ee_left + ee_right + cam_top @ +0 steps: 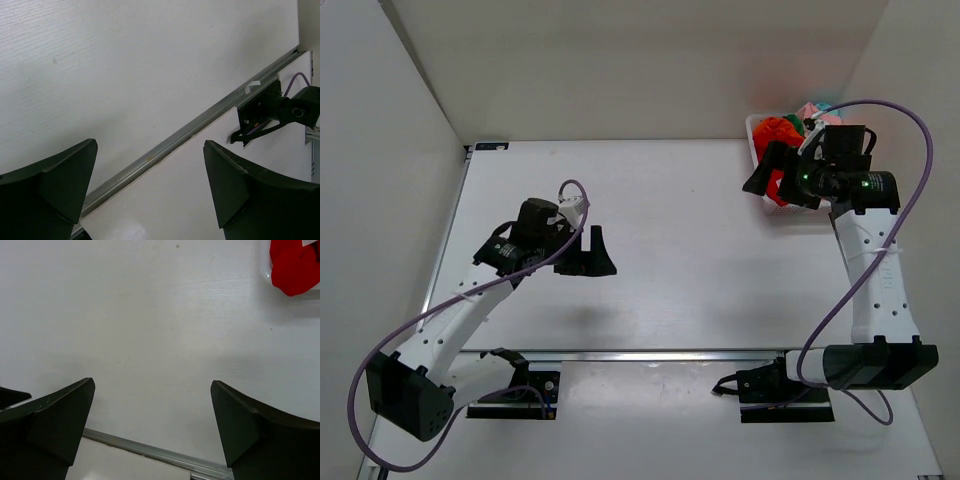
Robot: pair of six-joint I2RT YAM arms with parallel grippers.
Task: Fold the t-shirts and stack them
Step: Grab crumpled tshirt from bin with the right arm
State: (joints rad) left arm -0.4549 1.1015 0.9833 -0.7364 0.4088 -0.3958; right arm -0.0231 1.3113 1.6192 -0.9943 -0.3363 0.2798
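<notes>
The left gripper (587,258) hangs over the middle-left of the table (670,220) with its jaws spread wide, holding and touching nothing. The right gripper (772,180) is just as wide and empty, beside the white basket (757,130) at the far right corner. The t-shirts (790,125) lie bunched in that basket, and the red t-shirt (292,265) spills over its rim.

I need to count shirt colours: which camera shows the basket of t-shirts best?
Top external: the t-shirts show red, green, pink and teal in the white basket, partly behind the right arm. Right wrist catches only the red t-shirt at its corner; left wrist shows none.
</notes>
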